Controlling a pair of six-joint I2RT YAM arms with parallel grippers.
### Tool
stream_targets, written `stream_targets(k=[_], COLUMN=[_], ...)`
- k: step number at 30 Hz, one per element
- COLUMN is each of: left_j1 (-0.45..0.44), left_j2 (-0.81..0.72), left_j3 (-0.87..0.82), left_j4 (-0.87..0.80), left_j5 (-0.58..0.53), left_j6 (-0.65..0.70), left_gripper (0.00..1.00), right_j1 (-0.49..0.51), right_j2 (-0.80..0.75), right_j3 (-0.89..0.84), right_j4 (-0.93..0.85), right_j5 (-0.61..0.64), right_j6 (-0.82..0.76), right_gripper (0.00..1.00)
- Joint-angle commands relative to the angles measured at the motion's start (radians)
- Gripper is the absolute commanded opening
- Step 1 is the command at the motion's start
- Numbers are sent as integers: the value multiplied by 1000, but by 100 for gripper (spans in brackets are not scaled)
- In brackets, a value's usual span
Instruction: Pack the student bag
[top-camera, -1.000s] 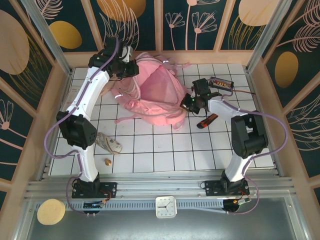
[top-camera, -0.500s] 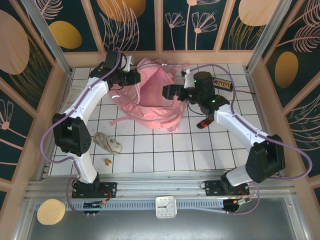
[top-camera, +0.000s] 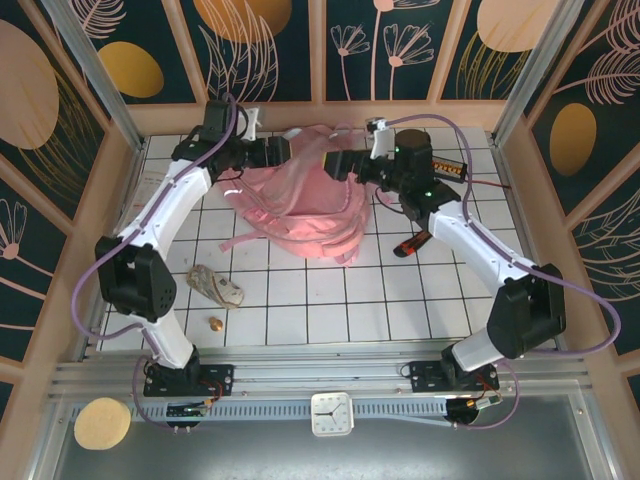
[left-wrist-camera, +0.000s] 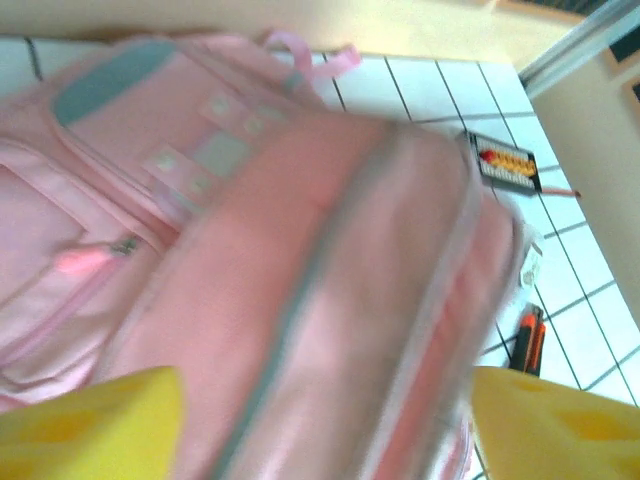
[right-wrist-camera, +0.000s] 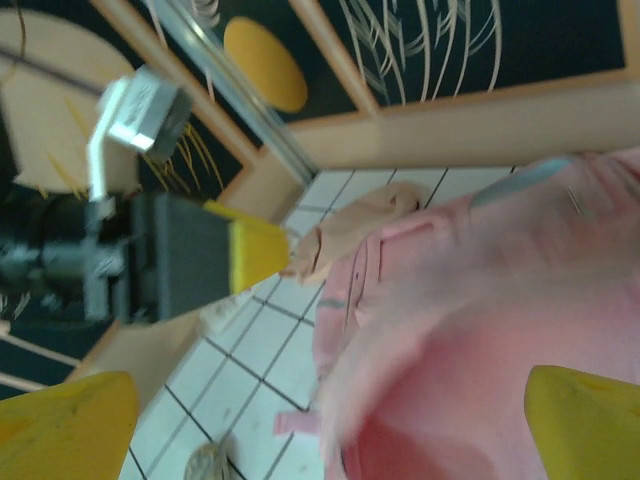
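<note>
The student bag (top-camera: 305, 205), pale pink with loose straps, lies bunched up on the white grid table at the back middle. My left gripper (top-camera: 282, 151) hangs over its back left top. Its yellow fingers (left-wrist-camera: 90, 425) stand wide apart, with the blurred pink bag (left-wrist-camera: 320, 260) spanning the gap below them. My right gripper (top-camera: 333, 162) faces it from the right, also over the bag's top. It is open, its pads (right-wrist-camera: 590, 425) far apart above the pink fabric (right-wrist-camera: 500, 330). Neither pinches the fabric.
A black calculator-like item (top-camera: 445, 165) lies at the back right and an orange and black tool (top-camera: 415, 243) right of the bag. At front left sit a crumpled wrapper (top-camera: 216, 287) and a small brown piece (top-camera: 215, 323). Wooden walls stand close behind the bag.
The right arm swung from the bag's right edge up to its back top. The left gripper stayed about where it was. Both grippers went from shut to open, and the bag's raised flap is falling shut and looks blurred.
</note>
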Motion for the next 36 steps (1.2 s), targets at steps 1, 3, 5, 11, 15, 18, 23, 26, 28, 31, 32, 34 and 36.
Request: stream_targets(k=[1, 3, 5, 11, 15, 18, 23, 26, 28, 31, 32, 34, 36], left_j1=[47, 84, 128, 359, 443, 488, 527, 530, 529, 518, 509, 485, 463], left_j2=[-132, -176, -190, -205, -78, 54, 251, 360, 414, 527, 576, 640, 692], left_j3=[-46, -97, -128, -270, -147, -28, 183, 302, 355, 467, 518, 580, 618], left_j4=[19, 16, 3, 32, -86, -153, -256, -297, -283, -270, -282, -279, -282], left_j5=[-131, -203, -231, -229, -348, -384, -421, -403, -362, -271, -255, -224, -201], left_j6=[-70, -165, -257, -546, -414, -318, -153, -101, -87, -67, -51, -47, -62], left_gripper=[99, 99, 99, 99, 99, 99, 99, 97, 97, 94, 94, 93, 92], right_j1=[-16, -18, -18, -18, -15, -15, -18, -18, -18, -15, -16, -16, -15], right_j2=[39, 57, 71, 105, 130, 136, 138, 144, 152, 160, 164, 169, 171], right_j3=[42, 52, 57, 79, 87, 57, -35, -66, -72, -73, -70, -59, -44], right_j4=[3, -34, -54, -56, -49, -29, 28, 46, 48, 35, 21, -3, -31], right_j5=[-11, -20, -28, -58, -92, -114, -145, -161, -175, -191, -192, -196, -198], right_j6=[89, 97, 103, 122, 152, 169, 225, 255, 267, 274, 273, 272, 267], right_gripper=[99, 99, 99, 99, 99, 99, 99, 99, 99, 99, 99, 99, 99])
